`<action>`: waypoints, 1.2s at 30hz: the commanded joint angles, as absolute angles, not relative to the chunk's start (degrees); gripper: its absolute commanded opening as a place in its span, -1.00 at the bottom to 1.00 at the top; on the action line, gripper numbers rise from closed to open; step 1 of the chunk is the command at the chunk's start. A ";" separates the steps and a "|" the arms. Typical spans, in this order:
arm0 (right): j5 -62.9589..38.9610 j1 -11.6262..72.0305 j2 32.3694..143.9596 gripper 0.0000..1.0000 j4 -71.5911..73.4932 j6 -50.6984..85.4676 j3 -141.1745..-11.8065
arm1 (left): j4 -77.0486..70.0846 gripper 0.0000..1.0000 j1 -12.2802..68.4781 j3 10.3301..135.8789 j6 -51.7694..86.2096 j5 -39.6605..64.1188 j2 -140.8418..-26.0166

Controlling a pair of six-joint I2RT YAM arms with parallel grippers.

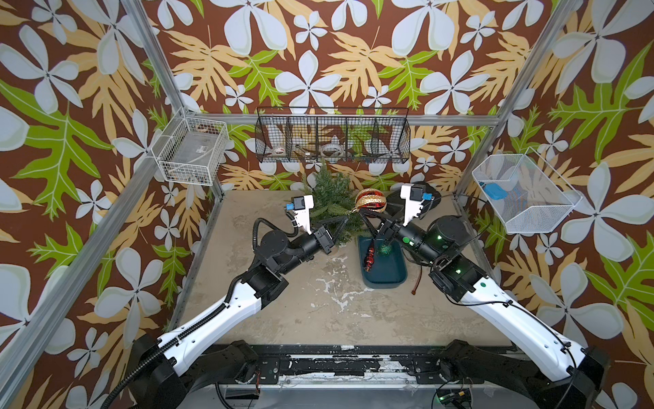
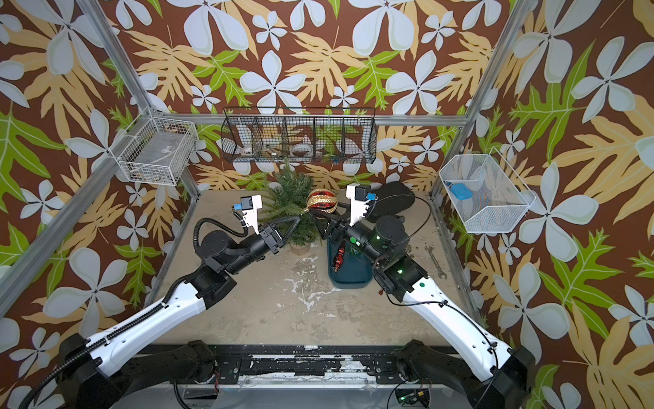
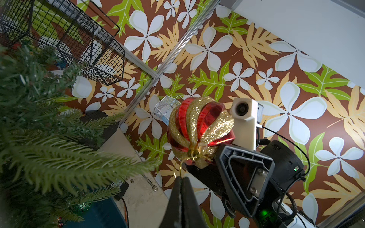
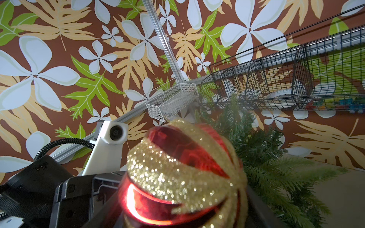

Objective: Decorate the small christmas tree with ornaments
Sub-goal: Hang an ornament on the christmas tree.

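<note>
Your red-and-gold ball [image 4: 183, 173] sits clamped in the right gripper [image 1: 371, 212] (just beside the small christmas tree [image 1: 327, 198]); the left gripper [image 3: 181, 178], pressed together, pinches its gold loop [image 3: 178, 167].

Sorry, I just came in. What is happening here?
A robot is decorating a small christmas tree. The right gripper holds the red-and-gold ball beside the tree, and the left gripper is shut on its gold loop. It is not yet on a branch. The dark red drop and green glitter ball lie in the teal tray.

A robot lab cell: aluminium frame [image 1: 453, 121], wallpapered panels [image 1: 318, 53], wire baskets [image 1: 332, 136].
</note>
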State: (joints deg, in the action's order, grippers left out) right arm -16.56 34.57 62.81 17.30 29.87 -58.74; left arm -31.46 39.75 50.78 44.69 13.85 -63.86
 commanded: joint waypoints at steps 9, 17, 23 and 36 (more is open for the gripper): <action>-15.77 34.06 61.93 0.38 16.95 29.00 -58.43 | -31.40 -1.00 39.64 50.99 43.78 14.23 -63.29; -14.14 33.84 60.68 0.38 13.06 27.91 -58.36 | -31.01 -1.00 39.64 51.28 43.77 15.88 -64.20; -13.61 33.75 61.24 0.37 10.66 27.42 -59.23 | -31.11 -1.00 39.64 52.07 44.16 17.58 -65.67; -11.86 33.24 62.13 0.37 11.16 27.16 -60.23 | -29.02 -1.00 39.56 53.35 42.74 15.73 -65.98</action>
State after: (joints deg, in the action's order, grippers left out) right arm -12.91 33.39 61.87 10.26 27.81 -59.66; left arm -29.28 39.66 52.90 43.40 16.49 -66.11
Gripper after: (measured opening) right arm 0.726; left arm 0.050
